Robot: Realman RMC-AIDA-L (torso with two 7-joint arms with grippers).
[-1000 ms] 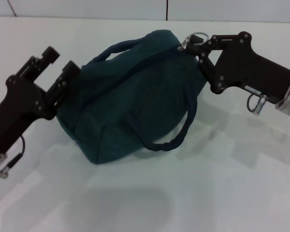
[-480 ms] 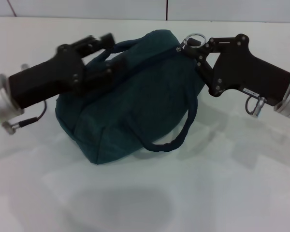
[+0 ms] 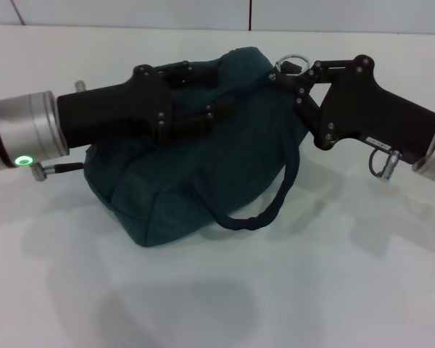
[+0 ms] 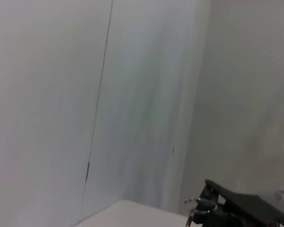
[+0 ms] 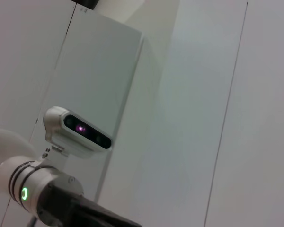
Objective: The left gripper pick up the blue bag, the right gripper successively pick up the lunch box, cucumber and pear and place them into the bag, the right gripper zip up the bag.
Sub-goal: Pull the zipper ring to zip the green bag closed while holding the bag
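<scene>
The blue bag (image 3: 203, 163) is sitting on the white table (image 3: 333, 283), zipped along its top, bulging and leaning a little toward the robot's left. One padded handle (image 3: 272, 199) is drooping down its near side; the other is arching over the top, partly hidden.

The left gripper (image 3: 203, 94) is reaching across the bag's upper side from the left, its black body lying over the fabric and its fingers (image 3: 210, 116) wide apart around the upper handle and zipper line — they are not pinching anything yet. The green ring is glowing on its silver wrist (image 3: 22, 138).

The right gripper (image 3: 293, 72) is coming in from the right at the bag's far end, its fingertips pinched together on the metal ring pull (image 3: 293, 59) of the zipper, which is standing up just above the fabric.

The left wrist view is catching the right gripper (image 4: 199, 210) only at its edge, against a pale wall. The right wrist view is showing the left arm's wrist (image 5: 26, 187) — no bag there.
</scene>
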